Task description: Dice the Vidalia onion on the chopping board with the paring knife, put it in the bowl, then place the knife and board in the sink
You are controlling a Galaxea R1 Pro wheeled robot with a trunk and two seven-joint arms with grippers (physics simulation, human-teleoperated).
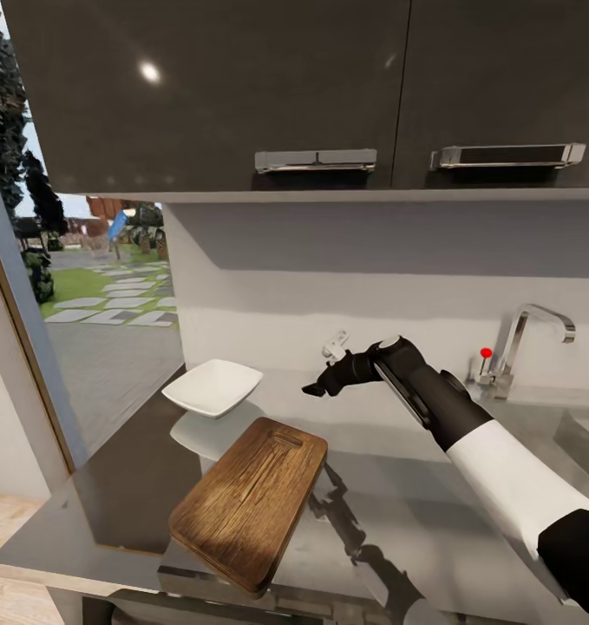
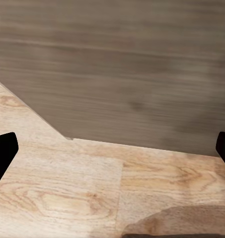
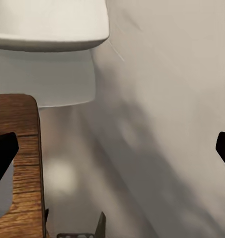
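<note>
Head view: the right gripper (image 1: 316, 388) hangs above the countertop (image 1: 433, 512) with its fingers spread apart and nothing between them, just past the bare chopping board (image 1: 249, 499). The white bowl (image 1: 212, 387) sits beyond the board. No writing is readable.

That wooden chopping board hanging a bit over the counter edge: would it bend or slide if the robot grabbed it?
The chopping board looks like thick solid wood, so probably stiff. It lies flat on the glossy countertop, so a push would likely slide it. One corner overhangs the front edge, so it might tip off.
</note>
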